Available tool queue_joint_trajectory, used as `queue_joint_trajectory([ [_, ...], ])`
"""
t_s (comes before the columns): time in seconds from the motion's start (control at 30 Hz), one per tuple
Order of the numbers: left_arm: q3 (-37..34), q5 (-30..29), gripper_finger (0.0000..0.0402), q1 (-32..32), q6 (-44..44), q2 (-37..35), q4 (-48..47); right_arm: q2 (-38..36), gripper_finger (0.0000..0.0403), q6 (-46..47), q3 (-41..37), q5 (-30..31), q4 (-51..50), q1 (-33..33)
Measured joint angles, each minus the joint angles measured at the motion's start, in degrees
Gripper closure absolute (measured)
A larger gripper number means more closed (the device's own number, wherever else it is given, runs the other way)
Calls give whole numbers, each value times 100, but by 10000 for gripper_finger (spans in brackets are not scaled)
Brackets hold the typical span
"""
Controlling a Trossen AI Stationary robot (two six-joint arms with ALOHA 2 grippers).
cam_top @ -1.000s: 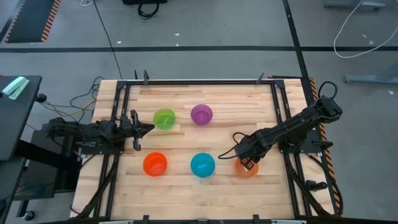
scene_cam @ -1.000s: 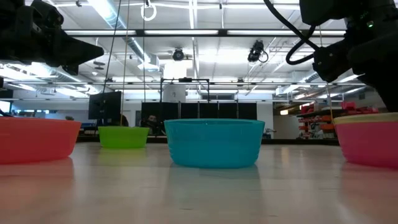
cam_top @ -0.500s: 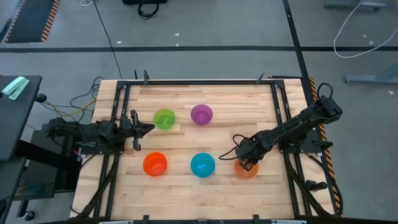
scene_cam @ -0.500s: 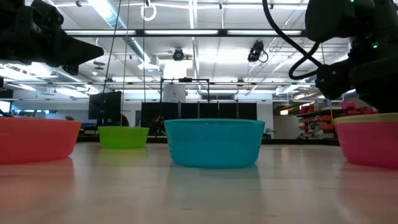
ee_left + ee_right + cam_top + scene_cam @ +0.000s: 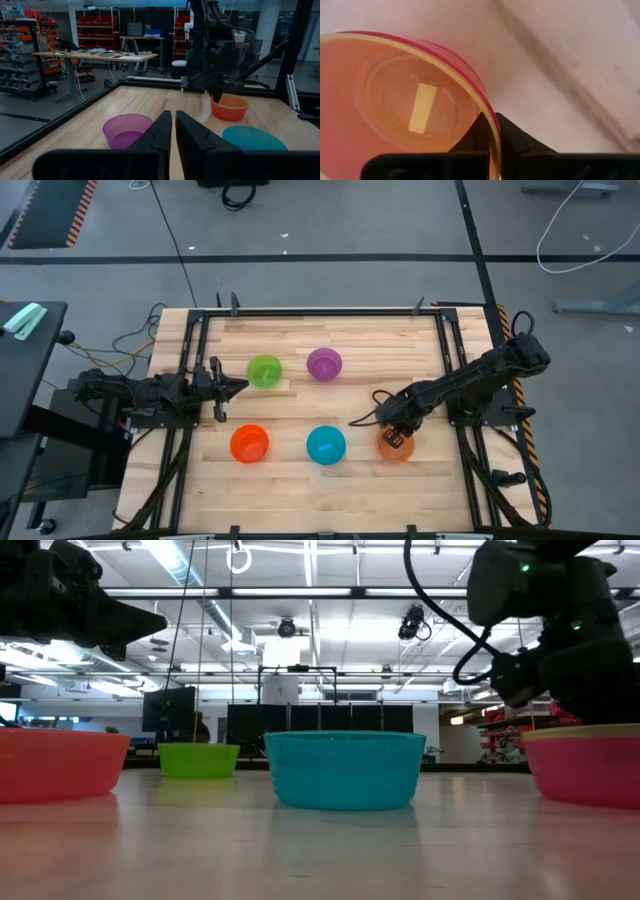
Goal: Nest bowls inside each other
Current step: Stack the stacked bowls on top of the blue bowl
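Note:
Four single bowls stand on their bases: green, purple, orange and blue. A nested stack stands near the table's right side, a pink-red bowl with a yellow one inside it. My right gripper is above the stack, shut on its rim. My left gripper is shut and waits at the table's left, left of the green bowl. My right gripper pinches the stack's rim, pink-red and yellow layers together. One finger is inside the bowls and the other outside. The fingers come from above, pointing down. The stack sits upright, its base at table level in the low view.
Black frame rails run along the table's left and right sides. Bare wood lies between the two rows of bowls and along the near edge. Cables hang off the right arm.
My right gripper has come down and shifted a little toward the table's left, closing on the rim. The pink-red and yellow stack has moved with it, slightly toward the blue bowl. The left arm has kept still.

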Motion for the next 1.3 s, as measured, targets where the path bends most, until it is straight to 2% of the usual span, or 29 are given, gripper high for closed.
queue_joint_trajectory([
  [0.37, 0, 0, 362, -2, 2, 0, -2, 21, 397, -1382, 334, 248, 96, -838],
  [0.63, 0, 0, 373, -2, 7, 0, -2, 22, 397, -1913, 1415, 493, -29, -909],
  [0.83, 0, 0, 369, 0, 9, 0, -2, 127, 397, -2106, 2390, 668, -585, -868],
  [1.3, 0, 0, 376, -1, 7, 4, -4, 1929, 397, -3052, 4507, 335, -1348, -674],
])
